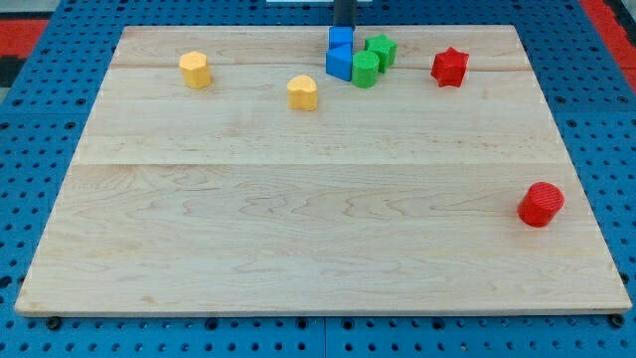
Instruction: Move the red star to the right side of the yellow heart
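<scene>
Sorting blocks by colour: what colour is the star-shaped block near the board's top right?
Red: the red star, clear in the camera view.

The tip sits at the view's top, just above the blue blocks. The red star lies to its right, the yellow heart below-left.

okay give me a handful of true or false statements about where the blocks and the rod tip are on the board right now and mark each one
1. The red star lies to the view's right of the yellow heart. True.
2. My tip is touching the red star. False: it is at the view's top, just behind the blue blocks, well apart from the star.
3. The two green blocks sit beside the blue blocks. True.
4. The red cylinder is in the cluster at the top. False: it sits alone near the view's right edge, lower down.
5. The yellow hexagonal block is right of the heart. False: it is to its left.
</scene>
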